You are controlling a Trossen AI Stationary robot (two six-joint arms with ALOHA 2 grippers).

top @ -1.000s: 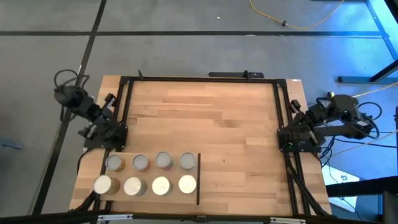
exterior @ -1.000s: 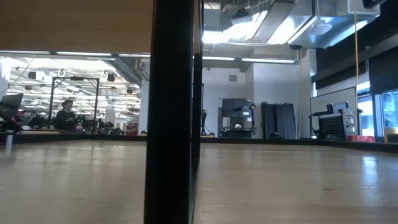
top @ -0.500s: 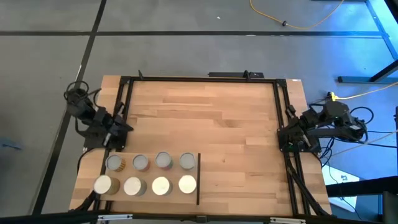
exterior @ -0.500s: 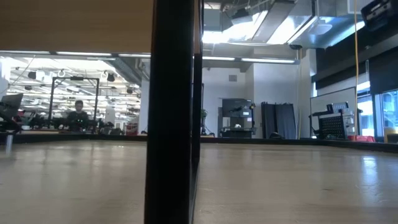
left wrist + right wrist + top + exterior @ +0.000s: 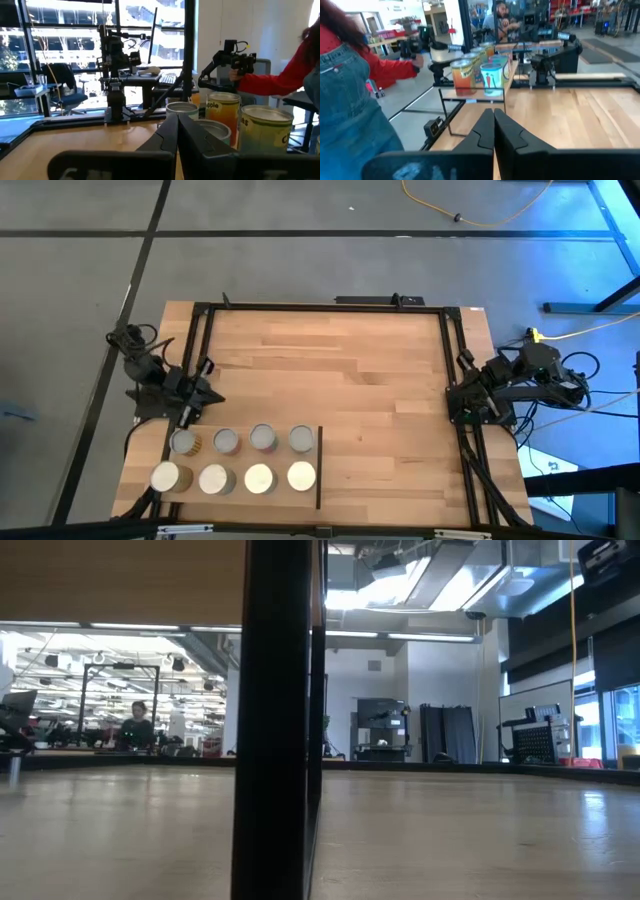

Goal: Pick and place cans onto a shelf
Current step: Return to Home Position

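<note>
Several cans [image 5: 259, 478] stand upright in two rows on the shelf [image 5: 281, 459] at the table's near left; a black bar [image 5: 319, 468] runs along its right edge. The right wrist view shows the shelf [image 5: 479, 95] raised on a black wire frame, with cans [image 5: 491, 75] on top. My left gripper [image 5: 200, 393] hangs shut just behind the cans, pointing toward the table's right. From the left wrist view, cans [image 5: 223, 111] stand close beside my shut left gripper [image 5: 177, 134]. My right gripper [image 5: 462, 398] is shut at the table's right edge, fingers [image 5: 493, 127] empty.
A black frame [image 5: 320, 307] borders the wooden tabletop [image 5: 340, 380]. The low view is blocked by the shelf's black bar [image 5: 275, 720]. A person in a red sleeve [image 5: 295, 70] and denim [image 5: 350, 115] stands beside the table's near left, holding a device.
My left gripper has come down and toward the table's near edge, closer to the back row of cans, staying shut. My right arm has sunk a little and then kept still. The cans have not moved.
</note>
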